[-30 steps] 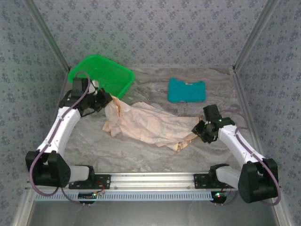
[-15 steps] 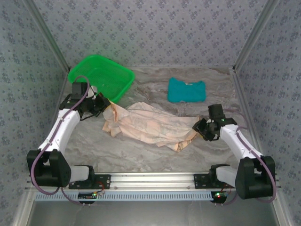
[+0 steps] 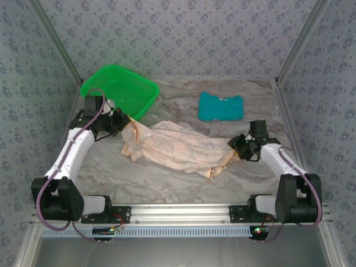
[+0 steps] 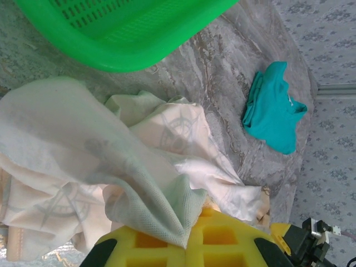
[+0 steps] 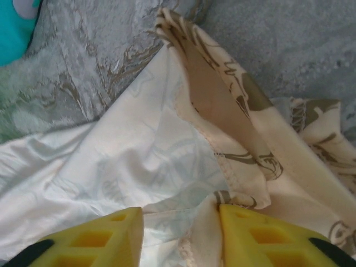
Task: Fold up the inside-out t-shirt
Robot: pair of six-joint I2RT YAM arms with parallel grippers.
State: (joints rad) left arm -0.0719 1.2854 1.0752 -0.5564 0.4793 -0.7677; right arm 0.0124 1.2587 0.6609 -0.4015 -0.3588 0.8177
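Note:
The inside-out t-shirt (image 3: pixel 178 147) lies crumpled across the middle of the table, pale cream side mostly up, with brown prints showing at its right end (image 5: pixel 245 100). My left gripper (image 3: pixel 123 123) is at the shirt's left end. Its yellow pads (image 4: pixel 192 236) are shut on a fold of the cream cloth (image 4: pixel 83 144), which lifts off the table there. My right gripper (image 3: pixel 239 149) is at the shirt's right end. It stands open, and a hemmed fold of the shirt (image 5: pixel 139 161) lies loose between its fingers (image 5: pixel 261 233).
A green basket (image 3: pixel 119 89) stands at the back left, just behind the left gripper, and its rim (image 4: pixel 111 50) is close to the held cloth. A folded teal garment (image 3: pixel 221 107) lies at the back centre-right. Patterned walls close in both sides and the back.
My right gripper has shifted farther back along the shirt's right end. My left gripper has hardly moved, and the cloth it holds has sunk slightly.

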